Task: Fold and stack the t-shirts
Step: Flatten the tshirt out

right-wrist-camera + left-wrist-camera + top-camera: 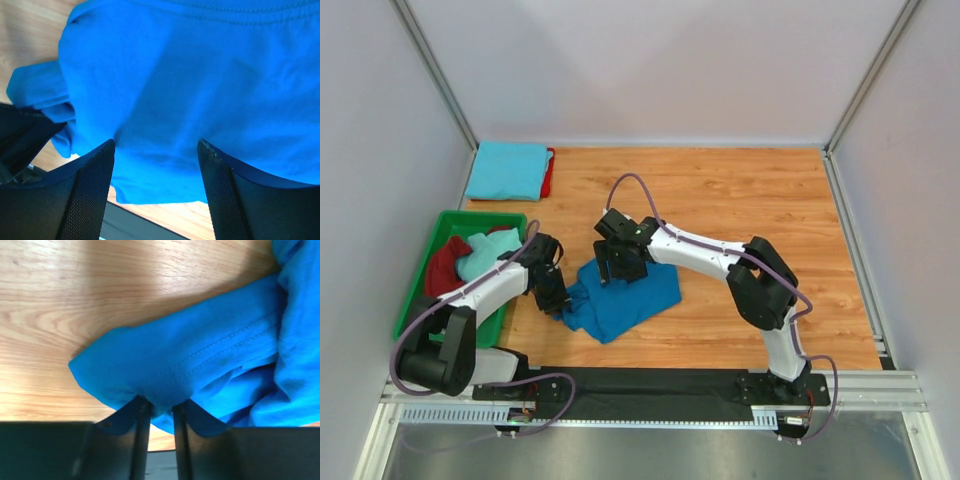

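royal blue t-shirt, crumpled, stitched hem

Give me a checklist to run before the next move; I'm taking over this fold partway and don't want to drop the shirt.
1. Grip of the left claw on the royal blue shirt: ok, shut on an edge.
2. Grip of the right claw: not ok, open over the cloth.
3. Right tips touching the cloth: cannot tell.
4. Shirt lying flat: not ok, bunched beside the left claw.
5. The folded stack apart from the work: ok, at the far left corner.
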Robot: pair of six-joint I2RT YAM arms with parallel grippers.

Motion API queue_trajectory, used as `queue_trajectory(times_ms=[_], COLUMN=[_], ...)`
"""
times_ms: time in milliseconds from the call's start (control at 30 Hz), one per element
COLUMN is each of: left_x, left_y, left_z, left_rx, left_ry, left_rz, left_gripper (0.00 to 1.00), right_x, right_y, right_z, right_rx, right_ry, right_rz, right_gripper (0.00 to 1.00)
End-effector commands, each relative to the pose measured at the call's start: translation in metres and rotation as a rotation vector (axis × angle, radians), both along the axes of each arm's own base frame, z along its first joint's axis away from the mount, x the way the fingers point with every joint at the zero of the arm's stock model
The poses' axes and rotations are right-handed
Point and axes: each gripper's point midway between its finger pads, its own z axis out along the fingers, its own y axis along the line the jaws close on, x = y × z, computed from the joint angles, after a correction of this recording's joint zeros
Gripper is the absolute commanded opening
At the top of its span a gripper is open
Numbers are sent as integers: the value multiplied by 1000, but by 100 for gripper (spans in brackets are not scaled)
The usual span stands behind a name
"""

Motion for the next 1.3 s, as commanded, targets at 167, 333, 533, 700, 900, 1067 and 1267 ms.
queue_trajectory(times_ms=[167, 333, 533, 700, 900, 1067, 1267], left_x=[4, 6, 39, 55, -7, -48, -20], left_y=[-8, -14, -15, 11, 18, 23, 9], left_z=[1, 30, 147, 271, 201, 155, 171], left_rx=[-50, -95, -128, -12, -47, -63, -100], left_ry=[-50, -117, -410, -693, -439, -351, -420], left_rz=[-56, -93, -80, -65, 42, 66, -18], left_gripper=[0, 0, 0, 0, 11, 100, 84], right_x=[19, 44, 79, 55, -31, -105, -90], right_y=[34, 2, -65, -126, -251, -282, -300], right_z=[1, 2, 155, 237, 145, 91, 87], right_rx=[76, -20, 60, 146, -8, 24, 5], right_ry=[-27, -63, -358, -523, -339, -129, -219], right_rz=[-51, -150, -176, -137, -392, -556, -654], right_gripper=[55, 0, 0, 0, 48, 100, 99])
